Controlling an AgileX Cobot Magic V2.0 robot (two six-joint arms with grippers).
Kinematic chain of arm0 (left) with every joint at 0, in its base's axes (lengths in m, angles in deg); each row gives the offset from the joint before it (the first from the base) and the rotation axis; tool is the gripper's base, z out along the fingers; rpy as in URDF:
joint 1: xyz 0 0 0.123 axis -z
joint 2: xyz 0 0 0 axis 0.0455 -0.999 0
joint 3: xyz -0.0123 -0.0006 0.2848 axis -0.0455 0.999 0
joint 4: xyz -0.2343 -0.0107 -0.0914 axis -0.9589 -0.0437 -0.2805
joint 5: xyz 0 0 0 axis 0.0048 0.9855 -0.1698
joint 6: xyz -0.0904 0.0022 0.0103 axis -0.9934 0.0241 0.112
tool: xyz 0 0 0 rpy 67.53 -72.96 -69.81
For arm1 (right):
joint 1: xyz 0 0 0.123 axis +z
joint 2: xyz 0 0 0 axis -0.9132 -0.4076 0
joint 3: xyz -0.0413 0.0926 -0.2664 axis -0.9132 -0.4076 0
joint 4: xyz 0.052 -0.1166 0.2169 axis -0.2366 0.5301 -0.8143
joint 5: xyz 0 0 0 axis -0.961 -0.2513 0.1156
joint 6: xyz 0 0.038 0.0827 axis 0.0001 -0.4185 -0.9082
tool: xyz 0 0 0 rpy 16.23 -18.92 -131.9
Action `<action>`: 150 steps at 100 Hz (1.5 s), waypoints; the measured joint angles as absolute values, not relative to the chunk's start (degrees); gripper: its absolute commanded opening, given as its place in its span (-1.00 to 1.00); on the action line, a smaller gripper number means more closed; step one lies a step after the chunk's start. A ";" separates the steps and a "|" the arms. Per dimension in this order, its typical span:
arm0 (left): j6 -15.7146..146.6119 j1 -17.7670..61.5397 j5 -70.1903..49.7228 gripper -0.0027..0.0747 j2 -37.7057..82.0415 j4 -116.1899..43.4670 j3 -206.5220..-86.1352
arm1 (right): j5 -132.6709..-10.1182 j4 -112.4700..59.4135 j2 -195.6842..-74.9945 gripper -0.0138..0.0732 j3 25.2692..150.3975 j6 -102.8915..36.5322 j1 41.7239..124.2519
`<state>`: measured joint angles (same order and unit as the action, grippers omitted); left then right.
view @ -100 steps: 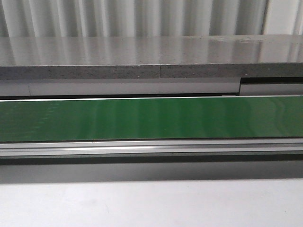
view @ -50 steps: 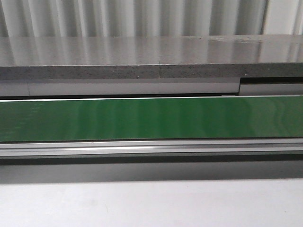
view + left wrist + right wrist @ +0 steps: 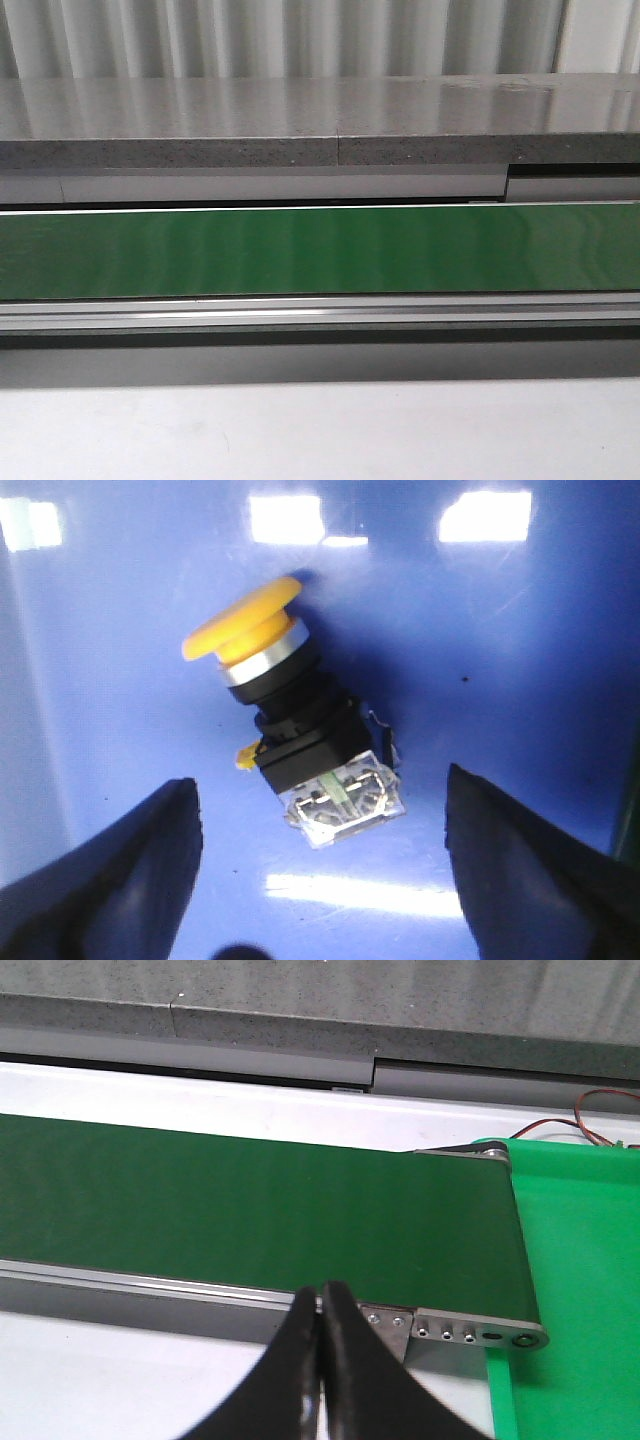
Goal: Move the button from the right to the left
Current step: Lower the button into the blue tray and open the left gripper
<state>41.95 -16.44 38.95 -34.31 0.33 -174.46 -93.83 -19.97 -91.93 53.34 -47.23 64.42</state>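
In the left wrist view the button [image 3: 290,730] lies on its side on a blue surface [image 3: 520,630], yellow head pointing away from the fingers, black collar and clear contact block nearer them. My left gripper [image 3: 320,810] hangs open above it, with its two dark fingers [image 3: 130,870] spread wide to either side and touching nothing. My right gripper [image 3: 322,1305] is shut with nothing between its fingers, hovering over the near rail of the green conveyor belt [image 3: 250,1210]. Neither gripper nor the button shows in the front view.
The green belt [image 3: 320,250] runs across the front view between metal rails, with a grey stone ledge [image 3: 320,125] behind and white tabletop [image 3: 320,430] in front. In the right wrist view the belt ends at a roller [image 3: 500,1155] beside a bright green mat [image 3: 580,1280].
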 measured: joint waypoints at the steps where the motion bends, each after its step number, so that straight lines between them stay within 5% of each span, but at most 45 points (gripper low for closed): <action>1: 41.95 -16.44 38.95 0.37 -34.31 0.33 -174.46 | -93.83 -19.97 -91.93 -0.84 53.34 -47.23 64.42; 18: 41.95 -16.44 37.21 0.19 -33.86 0.22 -174.46 | -93.83 -19.97 -91.93 -0.84 53.34 -47.23 64.42; 41: 39.12 -16.32 33.43 -0.98 -27.21 -2.49 -174.46 | -93.83 -19.97 -91.93 -0.84 53.34 -47.23 64.42; 150: 38.57 7.18 11.90 -0.98 12.52 -21.84 -145.28 | -93.83 -19.97 -91.93 -0.84 53.34 -47.23 64.42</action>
